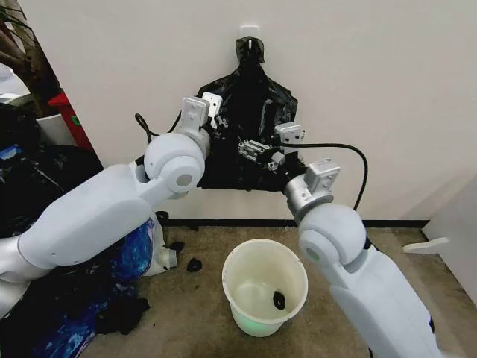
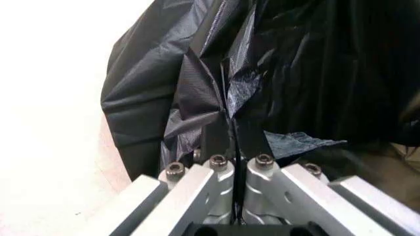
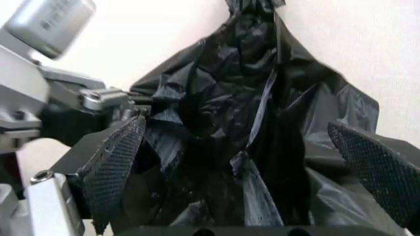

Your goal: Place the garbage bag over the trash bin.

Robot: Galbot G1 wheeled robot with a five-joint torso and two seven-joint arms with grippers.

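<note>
Both arms are raised to the bunch of black bags (image 1: 250, 127) hanging flat on the white wall (image 1: 373, 89), knotted at its top. The left gripper (image 2: 231, 129) has its fingers (image 2: 211, 137) pressed together, with a fold of thin black plastic pinched between their tips; this looks like the outer sheet of the bunch, the garbage bag (image 2: 203, 93), puckering toward the fingertips. In the head view the left gripper (image 1: 218, 112) sits at the bunch's upper left edge.

The right gripper (image 3: 243, 167) has its fingers (image 3: 115, 167) spread wide, one pad on each side of the crinkled black plastic, which hangs in the gap between them without being clamped. In the head view the right gripper (image 1: 257, 153) is against the lower middle of the bunch, below and to the right of the left fingers.

The trash bin (image 1: 298, 287) stands upright on the floor (image 1: 194, 313), well below both sets of fingers, with a small dark scrap (image 1: 279, 300) lying inside it.
</note>
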